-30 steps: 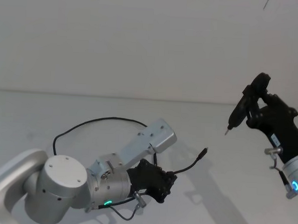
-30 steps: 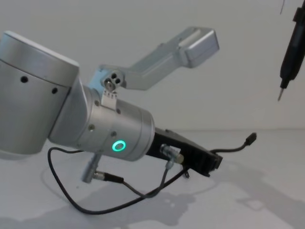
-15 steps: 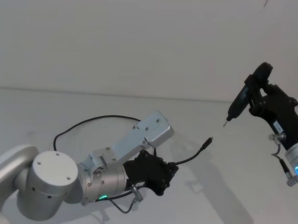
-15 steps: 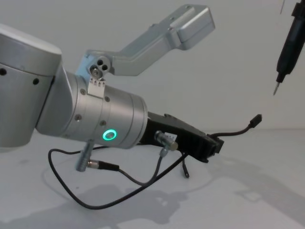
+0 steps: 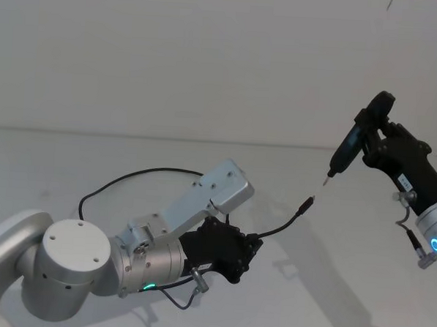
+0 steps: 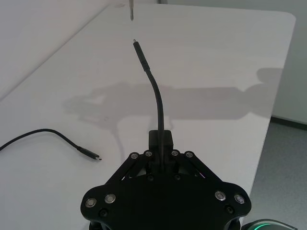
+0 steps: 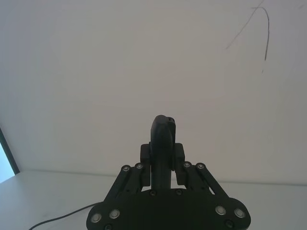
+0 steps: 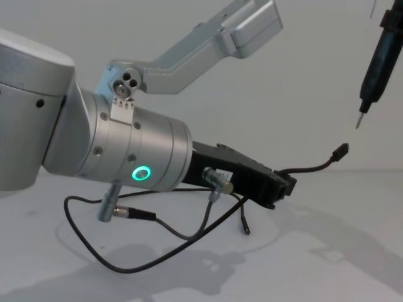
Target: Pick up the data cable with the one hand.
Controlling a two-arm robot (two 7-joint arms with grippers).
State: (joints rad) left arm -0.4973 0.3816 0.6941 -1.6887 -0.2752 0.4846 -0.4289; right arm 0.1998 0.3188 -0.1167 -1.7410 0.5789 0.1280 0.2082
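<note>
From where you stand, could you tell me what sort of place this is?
Probably a robot test bench: a bare white table against a plain wall, the left gripper holding a data cable, the right gripper holding a pointed tool.

1. Left claw (image 5: pixel 252 255) low at centre-left, above worktop (image 5: pixel 348 214), clamped on data cable (image 5: pixel 277 229) nr one end.
2. Cable's plug end sticks up-right twd tool (image 5: pixel 345 151); rest loops behind on worktop.
3. Right claw (image 5: pixel 372 140) up at right, gripping tool, tip just above plug.

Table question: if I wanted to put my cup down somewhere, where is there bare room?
The table is bare along its far edge by the wall and under the right hand holding the pointed tool. It is crowded around the left hand, which grips the cable, looped behind it.
</note>
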